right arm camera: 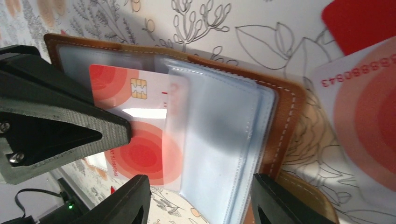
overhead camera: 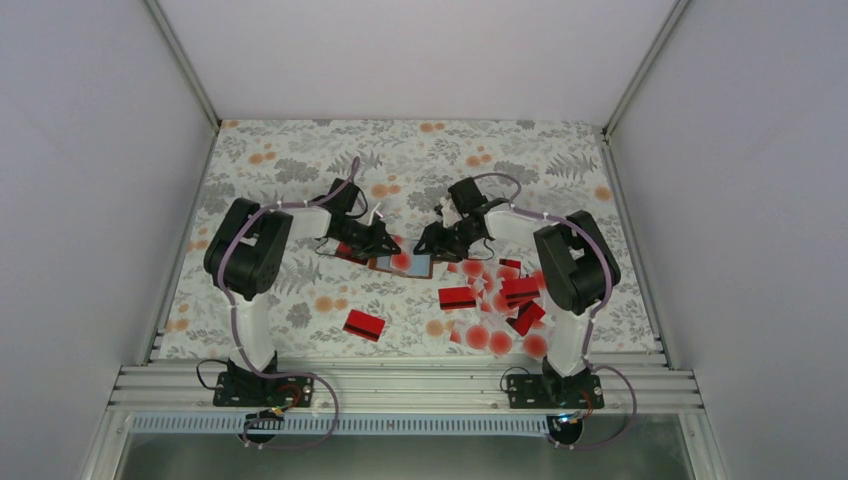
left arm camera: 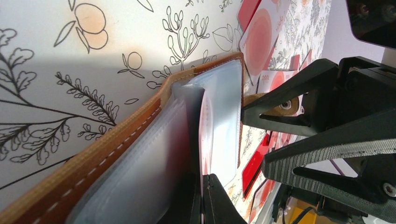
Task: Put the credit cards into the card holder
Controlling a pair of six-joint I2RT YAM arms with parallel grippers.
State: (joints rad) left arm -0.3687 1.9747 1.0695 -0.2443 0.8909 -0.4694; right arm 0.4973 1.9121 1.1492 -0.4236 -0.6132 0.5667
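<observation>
The left gripper [left arm camera: 201, 205] was closed tight on a credit card. The right gripper [right arm camera: 201, 183] stood half wide, with that credit card [right arm camera: 140, 116] half-inserted just ahead of its fingers.

Overhead rear view; two wrist close-ups sharing card holder [right arm camera: 219, 140]

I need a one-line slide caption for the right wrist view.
White red-dot credit card partly inside a clear sleeve of the open card holder; shut left tool holding the card.
</observation>
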